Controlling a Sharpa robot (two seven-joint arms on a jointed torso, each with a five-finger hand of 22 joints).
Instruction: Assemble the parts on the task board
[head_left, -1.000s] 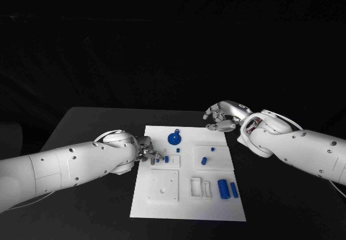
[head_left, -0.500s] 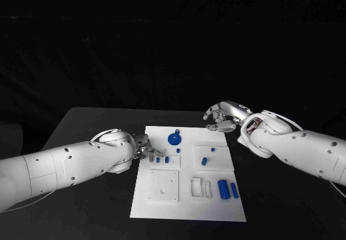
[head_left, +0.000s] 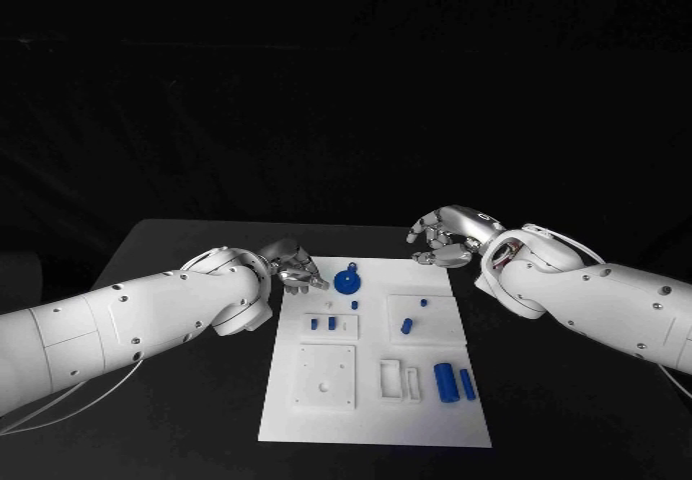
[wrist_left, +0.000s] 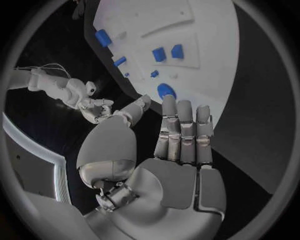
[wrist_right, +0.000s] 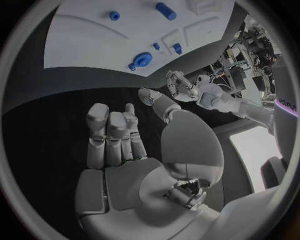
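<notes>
Hands both empty: left hand (head_left: 293, 266) spread beside the round blue disc-shaped part (head_left: 349, 279) on the white task board (head_left: 375, 420); right hand (head_left: 447, 237) loosely curled, idle; I'd approach that disc slowly from above.

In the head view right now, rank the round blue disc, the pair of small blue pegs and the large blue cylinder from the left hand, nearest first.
From the left hand:
1. Round blue disc, just beside the fingers, board's far end.
2. Pair of small blue pegs, mid-board.
3. Large blue cylinder, near right corner.

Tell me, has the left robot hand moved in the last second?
Yes. The left robot hand has moved away from the small pegs toward the board's far edge, and is now beside the blue disc, holding nothing.
</notes>
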